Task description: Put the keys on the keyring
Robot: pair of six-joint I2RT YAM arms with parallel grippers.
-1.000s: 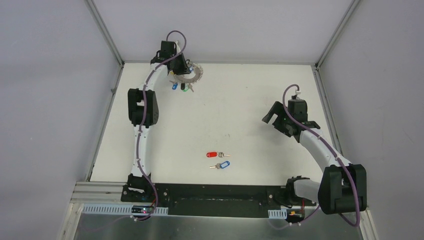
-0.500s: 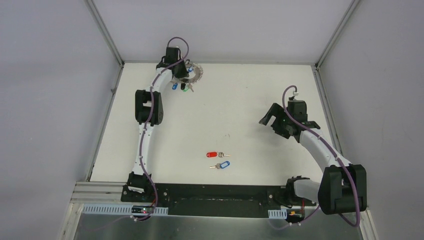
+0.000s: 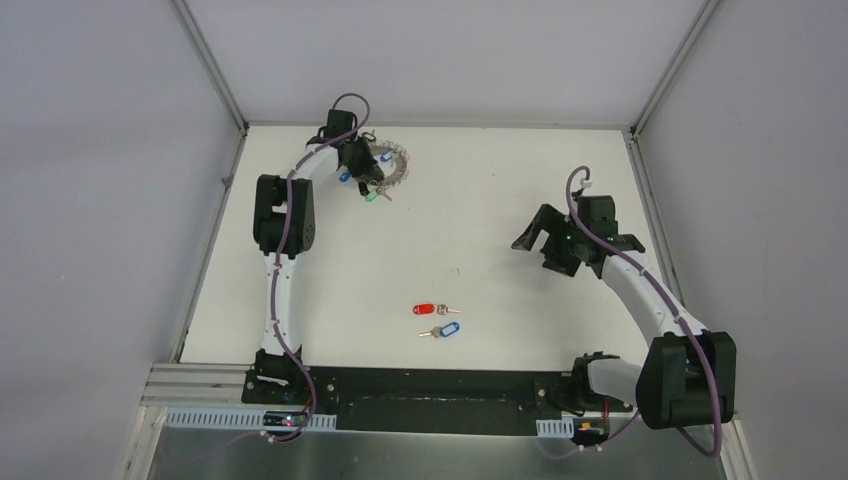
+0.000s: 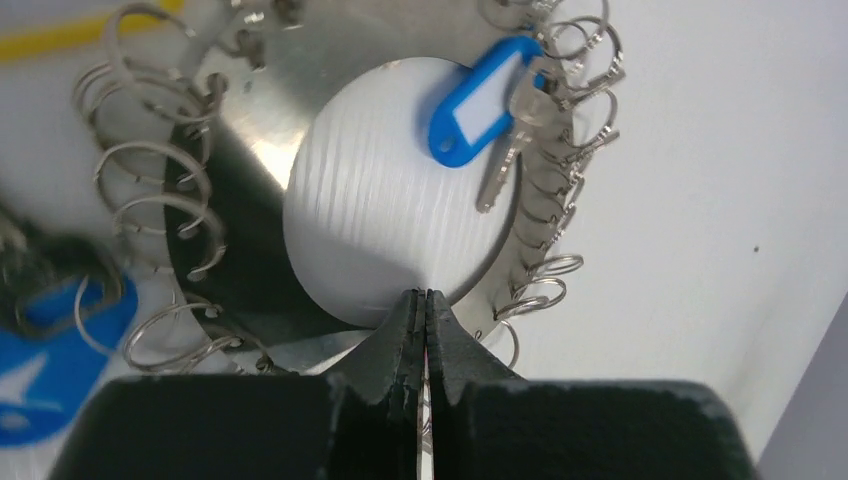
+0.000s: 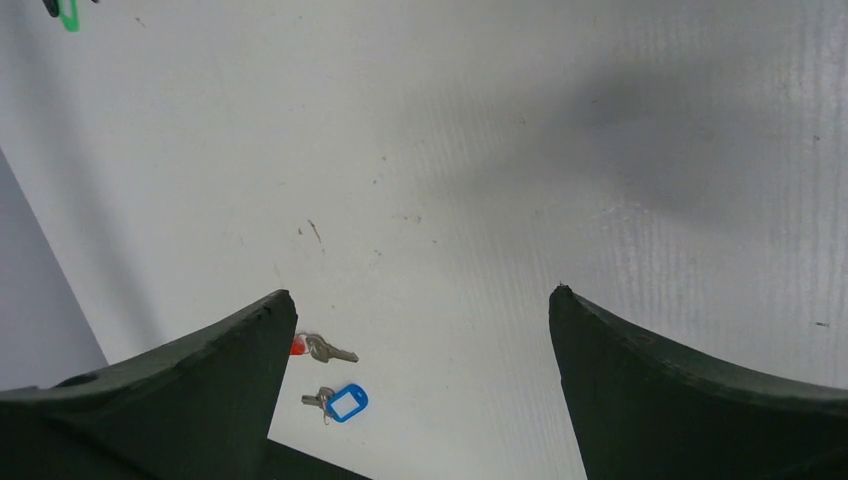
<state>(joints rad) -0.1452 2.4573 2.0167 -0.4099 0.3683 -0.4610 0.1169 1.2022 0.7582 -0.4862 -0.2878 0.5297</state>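
- Left wrist view: the keyring (image 4: pixel 262 90) runs off the top edge. Its near rim goes out of sight between the closed fingers of the left gripper (image 4: pixel 422 300).
- Low left: blue tag (image 4: pixel 50 340) blurred and cut by the frame edge. Yellow tag (image 4: pixel 90 30) at top left likewise.
- Right wrist view: the tag of the red-tagged key (image 5: pixel 325 349) is mostly behind a finger (image 5: pixel 200 360) of the right gripper (image 5: pixel 420 300). Green tag (image 5: pixel 66 14) clipped at top.
- Top view: keyring partly under the left arm (image 3: pixel 345 150); loops too small to count.

White arm links (image 3: pixel 276 290), black joint housings (image 3: pixel 283 212), purple cables (image 3: pixel 352 96), black end effector fingers (image 5: pixel 650 390)
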